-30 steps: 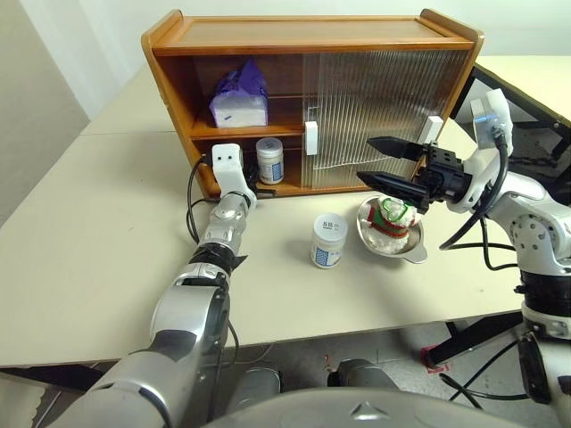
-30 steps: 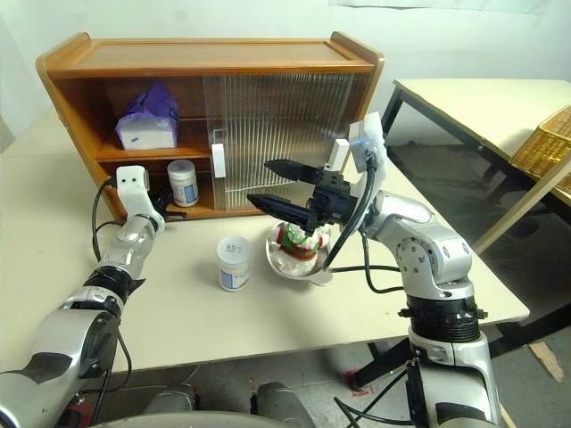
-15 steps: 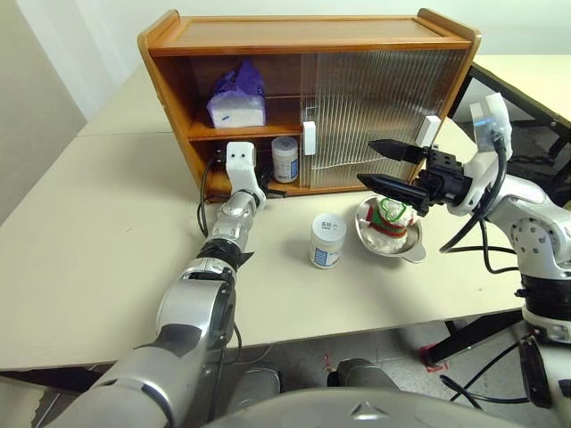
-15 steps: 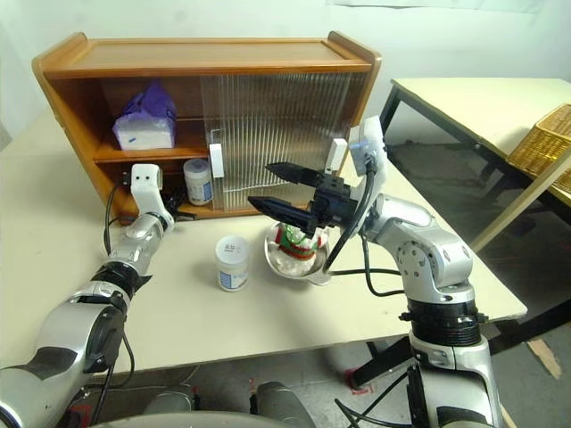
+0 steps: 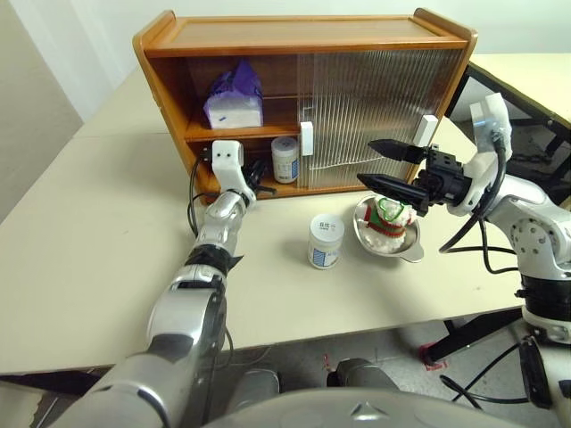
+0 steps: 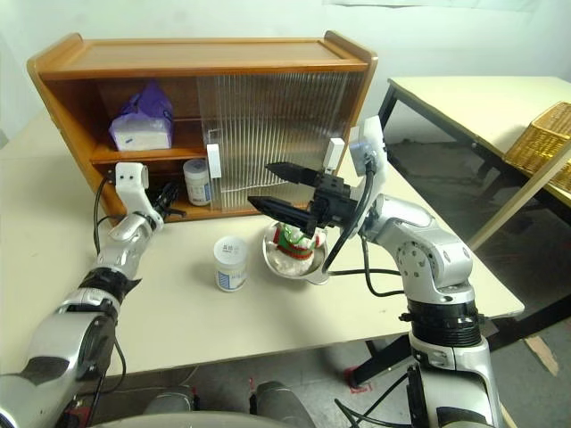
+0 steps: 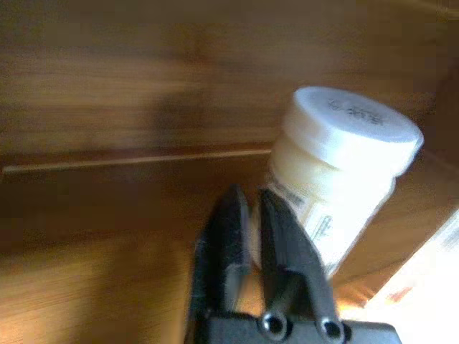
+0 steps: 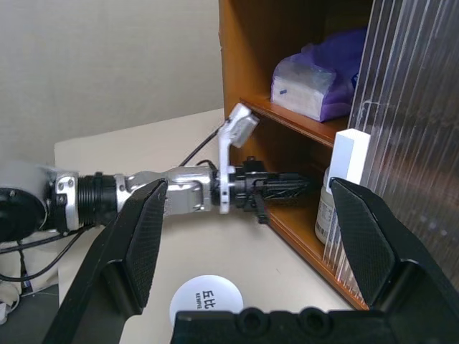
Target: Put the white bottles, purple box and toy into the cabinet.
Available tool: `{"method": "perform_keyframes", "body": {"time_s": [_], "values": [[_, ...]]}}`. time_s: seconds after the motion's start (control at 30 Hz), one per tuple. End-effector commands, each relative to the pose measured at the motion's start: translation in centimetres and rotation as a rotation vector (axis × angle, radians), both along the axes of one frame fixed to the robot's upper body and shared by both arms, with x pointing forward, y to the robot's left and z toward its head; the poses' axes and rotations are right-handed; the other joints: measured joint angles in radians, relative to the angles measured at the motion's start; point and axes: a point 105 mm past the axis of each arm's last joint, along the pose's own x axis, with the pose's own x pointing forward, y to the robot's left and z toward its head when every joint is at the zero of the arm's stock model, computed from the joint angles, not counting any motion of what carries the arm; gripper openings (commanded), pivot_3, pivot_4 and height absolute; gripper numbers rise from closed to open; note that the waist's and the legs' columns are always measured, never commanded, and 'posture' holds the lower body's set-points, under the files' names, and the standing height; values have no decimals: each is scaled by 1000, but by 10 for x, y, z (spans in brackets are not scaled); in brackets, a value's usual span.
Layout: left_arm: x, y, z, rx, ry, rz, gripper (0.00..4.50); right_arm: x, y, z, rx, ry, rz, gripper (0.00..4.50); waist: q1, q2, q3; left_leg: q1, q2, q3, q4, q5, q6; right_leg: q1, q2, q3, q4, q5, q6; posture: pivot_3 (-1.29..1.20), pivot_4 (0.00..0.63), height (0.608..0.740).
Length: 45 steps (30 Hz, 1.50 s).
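Note:
The cabinet [image 5: 303,34] stands at the back of the table, its left half open. On its upper shelf lies the purple box [image 5: 234,100]. One white bottle [image 5: 285,159] stands on the lower shelf by the sliding door's handle. My left gripper [image 5: 261,169] points level into that shelf, just left of this bottle [image 7: 337,165], its fingers [image 7: 231,222] a narrow gap apart with nothing between them. The other white bottle [image 5: 325,242] stands on the table. The toy [image 5: 388,218] sits in a steel bowl. My right gripper [image 5: 366,160] hangs wide open above it, pointing left.
The steel bowl [image 5: 409,252] sits right of the table bottle. The ribbed sliding door [image 5: 384,111] covers the cabinet's right half. A black cable [image 5: 192,201] loops by my left wrist. A second table [image 6: 482,94] and a wicker basket [image 6: 540,143] stand to the right.
The shelf bottle has slid right, up to the door handle. My left gripper has since drawn back left from it and parted slightly. The right arm has not moved.

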Motion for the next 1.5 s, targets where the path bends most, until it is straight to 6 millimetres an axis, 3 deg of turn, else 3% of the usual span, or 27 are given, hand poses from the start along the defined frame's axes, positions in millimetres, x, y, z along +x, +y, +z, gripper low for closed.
{"method": "perform_keyframes", "body": {"time_s": [0.03,0.27,0.5,0.83,1.17,1.5], "values": [[-23,0,8,-17,-33,-123,1996,0,2,2,-4,-4,12,4500,0,0,0,0,0,0,0,0,0,0,0,0,0,-1,0,-62,0,740],[-81,-3,8,18,11,-452,4464,2,5,1,-2,-3,32,4500,8,0,0,0,0,0,-4,0,0,-2,0,-1,1,-2,-3,-40,0,740],[-118,-12,0,89,38,-729,4490,2,8,1,2,-1,47,4500,24,1,-1,-1,2,-3,-4,-1,-2,-5,-2,0,2,0,-7,-32,0,740],[-135,-24,-11,190,39,-965,4490,2,6,1,0,-5,41,4500,25,4,-2,-14,9,-17,-4,-1,-3,-18,-3,1,2,7,-23,-39,0,740],[-130,-50,-16,153,29,-1033,4490,1,3,1,-11,-2,21,4500,22,5,-3,-15,9,-16,-4,0,-2,-18,-2,1,2,3,-11,-73,0,740],[-129,-68,-24,163,34,-1090,4490,-1,0,3,-16,-5,8,4500,12,5,-3,-15,9,-15,-3,1,-1,-17,-2,0,2,4,-9,-100,0,740]]}}
